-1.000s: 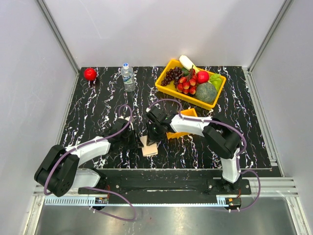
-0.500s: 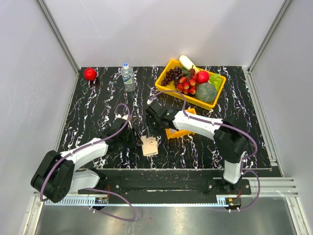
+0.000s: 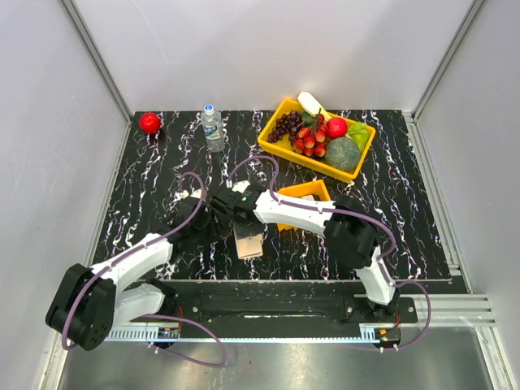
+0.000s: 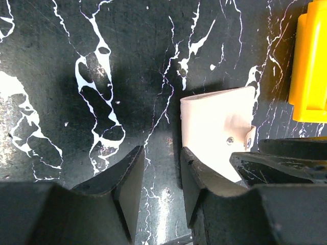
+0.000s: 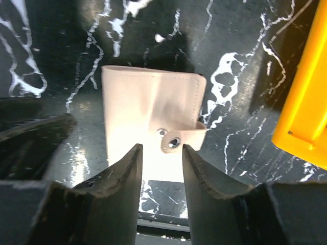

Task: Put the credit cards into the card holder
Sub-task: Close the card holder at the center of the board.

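Note:
The card holder (image 3: 249,243) is a tan wallet lying flat and folded shut on the black marbled table, its snap strap (image 5: 176,141) unfastened. My right gripper (image 5: 161,149) hovers open over the card holder's (image 5: 153,117) far part, with nothing between its fingers; in the top view the right gripper (image 3: 237,219) is just above the wallet. My left gripper (image 4: 162,150) is open and empty over bare table, its right finger (image 4: 196,173) close beside the wallet's (image 4: 217,127) left edge. In the top view the left gripper (image 3: 207,224) sits left of the wallet. The credit cards are out of view.
A small orange tray (image 3: 305,193) stands right of the wallet, behind the right arm. A yellow crate of fruit (image 3: 317,138) is at the back right, with a water bottle (image 3: 213,128) and a red apple (image 3: 149,123) at the back left. The table's near edge is just below the wallet.
My right gripper has opened, come off the wallet and turned in place above it. My left gripper has opened wider and drawn slightly left. The wallet now lies flat and shut.

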`<action>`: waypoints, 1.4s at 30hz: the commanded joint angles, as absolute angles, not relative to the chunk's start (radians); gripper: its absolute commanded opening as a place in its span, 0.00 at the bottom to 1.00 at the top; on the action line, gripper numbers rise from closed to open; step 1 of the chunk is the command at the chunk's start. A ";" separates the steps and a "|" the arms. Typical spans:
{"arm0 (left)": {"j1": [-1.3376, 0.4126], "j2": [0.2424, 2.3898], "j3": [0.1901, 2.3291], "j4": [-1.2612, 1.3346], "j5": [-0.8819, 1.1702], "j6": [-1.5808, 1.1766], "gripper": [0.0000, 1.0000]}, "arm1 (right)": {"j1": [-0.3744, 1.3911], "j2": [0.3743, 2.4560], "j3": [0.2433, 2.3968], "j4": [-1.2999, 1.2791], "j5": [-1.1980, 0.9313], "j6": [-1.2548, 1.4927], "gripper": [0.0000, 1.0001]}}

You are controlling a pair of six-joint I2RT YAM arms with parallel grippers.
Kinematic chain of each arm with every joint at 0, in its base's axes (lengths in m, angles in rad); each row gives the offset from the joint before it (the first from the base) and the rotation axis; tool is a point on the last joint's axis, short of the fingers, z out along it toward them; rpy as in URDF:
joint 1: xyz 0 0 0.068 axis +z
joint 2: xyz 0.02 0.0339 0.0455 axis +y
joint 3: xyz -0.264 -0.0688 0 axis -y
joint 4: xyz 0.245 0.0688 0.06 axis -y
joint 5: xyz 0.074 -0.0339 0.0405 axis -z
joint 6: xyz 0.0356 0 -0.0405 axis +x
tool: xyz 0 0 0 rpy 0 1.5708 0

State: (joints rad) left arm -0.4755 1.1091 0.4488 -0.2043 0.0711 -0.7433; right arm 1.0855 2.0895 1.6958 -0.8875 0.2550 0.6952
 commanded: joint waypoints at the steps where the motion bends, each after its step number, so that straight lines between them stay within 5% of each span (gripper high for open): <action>1: -0.462 1.074 0.439 -0.178 0.058 -0.755 0.39 | 1.088 2.100 1.738 -0.960 0.341 0.723 0.42; 10: -0.453 1.078 0.433 -0.160 0.074 -0.747 0.39 | 1.089 2.131 1.759 -0.970 0.360 0.715 0.34; 21: -0.442 1.049 0.414 -0.146 0.081 -0.758 0.39 | 1.078 2.112 1.749 -0.922 0.356 0.712 0.36; 36: -0.434 1.042 0.408 -0.140 0.095 -0.755 0.39 | 1.060 2.079 1.697 -0.920 0.359 0.716 0.01; 42: -0.434 1.032 0.400 -0.114 0.129 -0.736 0.38 | 1.060 2.062 1.681 -0.913 0.351 0.716 0.00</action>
